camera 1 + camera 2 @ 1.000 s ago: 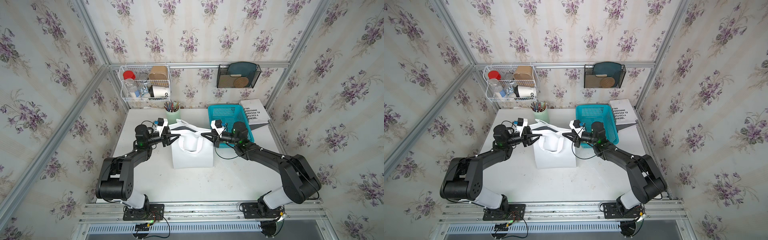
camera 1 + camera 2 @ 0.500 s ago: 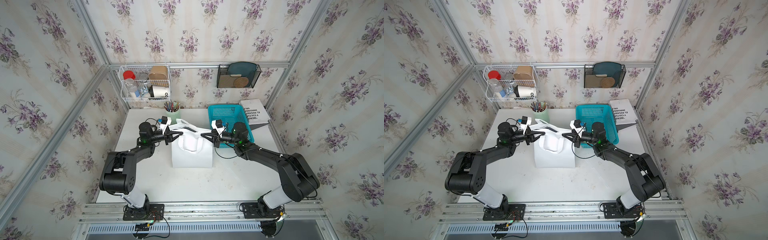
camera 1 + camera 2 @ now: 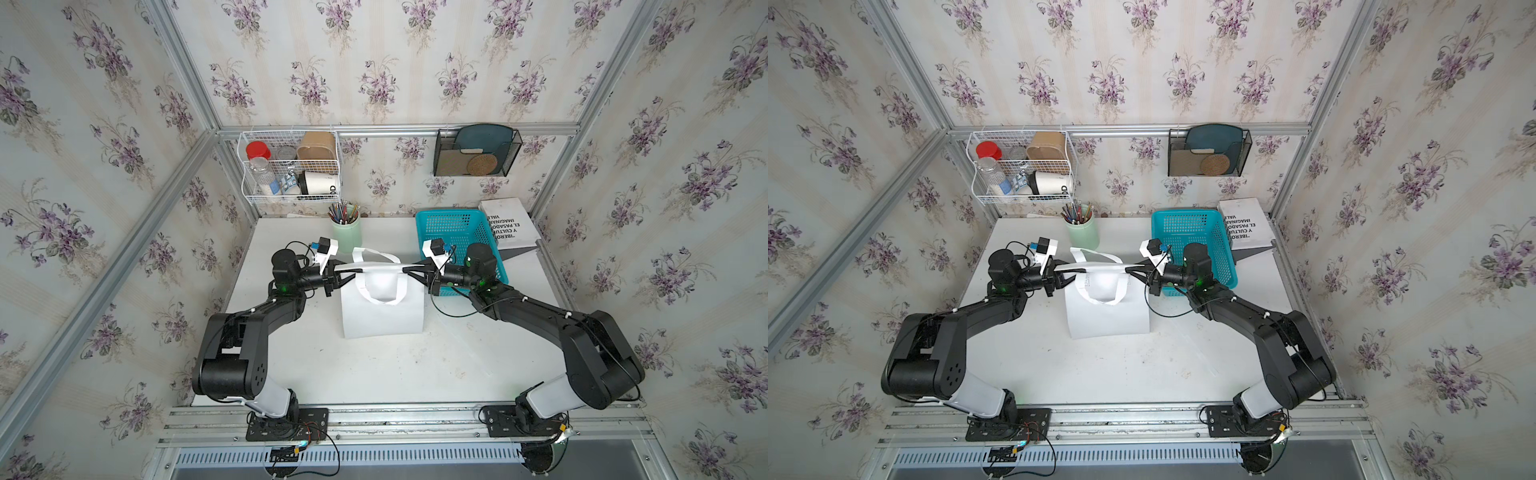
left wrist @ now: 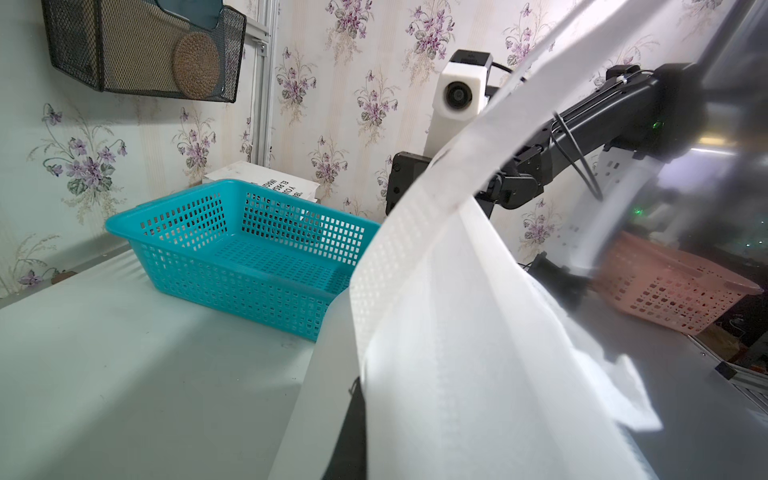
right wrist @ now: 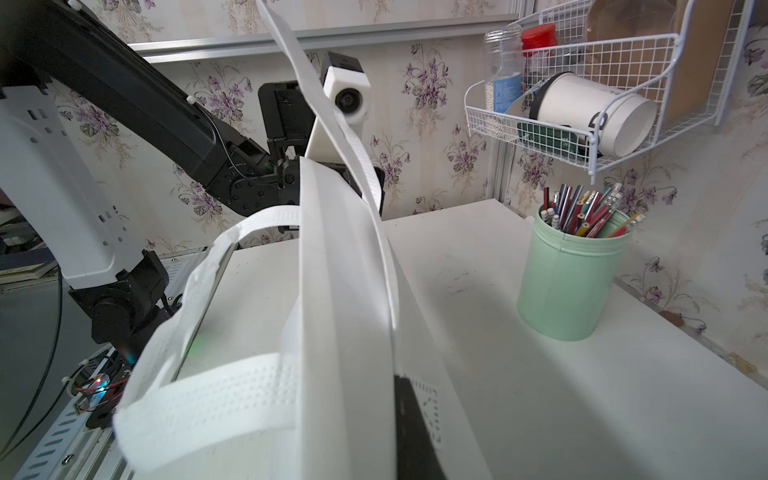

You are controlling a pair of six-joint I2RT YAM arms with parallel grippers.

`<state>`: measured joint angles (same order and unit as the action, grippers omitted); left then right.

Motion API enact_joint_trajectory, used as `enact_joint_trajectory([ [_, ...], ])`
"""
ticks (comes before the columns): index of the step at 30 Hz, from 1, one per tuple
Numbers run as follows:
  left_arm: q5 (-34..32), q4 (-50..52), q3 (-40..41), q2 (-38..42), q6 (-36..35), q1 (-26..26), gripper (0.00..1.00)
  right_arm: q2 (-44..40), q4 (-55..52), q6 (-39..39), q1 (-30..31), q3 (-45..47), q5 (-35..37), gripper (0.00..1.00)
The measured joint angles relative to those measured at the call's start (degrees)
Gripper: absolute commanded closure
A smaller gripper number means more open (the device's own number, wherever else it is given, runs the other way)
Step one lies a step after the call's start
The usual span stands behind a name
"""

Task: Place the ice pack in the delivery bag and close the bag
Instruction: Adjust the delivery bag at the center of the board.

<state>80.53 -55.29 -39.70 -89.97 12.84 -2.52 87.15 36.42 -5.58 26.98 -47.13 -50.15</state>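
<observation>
Standing delivery bag (image 3: 380, 311), pencils (image 3: 344, 212) in cup (image 3: 345, 240)

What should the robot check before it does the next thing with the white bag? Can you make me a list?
1. Jaws of the left gripper shut on one edge of the bag: ok.
2. Jaws of the right gripper shut on the opposite edge: ok.
3. The bag stands upright on the table: ok.
4. The bag's top is open enough: not ok, it looks pulled flat.
5. The ice pack is found: cannot tell. None is in view, and the basket looks empty.
</observation>
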Motion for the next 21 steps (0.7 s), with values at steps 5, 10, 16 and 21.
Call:
enact_joint_trajectory([
  [5, -1.4, 0.0, -0.3, -0.5, 1.0, 1.7, 1.00, -1.0, -1.7, -1.8, -1.3, 0.0, 2.8, 0.71],
  [10, -1.4, 0.0, -0.4, -0.5, 0.9, 1.5, 1.00, -3.7, -3.3, -3.4, -1.1, 0.2, 3.0, 0.56],
  [16, -1.5, 0.4, -0.4, -0.5, 0.2, 1.5, 1.00, -6.8, -3.6, -4.2, -1.3, 1.0, 3.7, 0.24],
  [21, -1.6, 1.1, -0.6, -0.5, -0.3, 1.4, 1.00, -6.4, -4.3, -7.5, -1.3, 0.0, 3.7, 0.15],
])
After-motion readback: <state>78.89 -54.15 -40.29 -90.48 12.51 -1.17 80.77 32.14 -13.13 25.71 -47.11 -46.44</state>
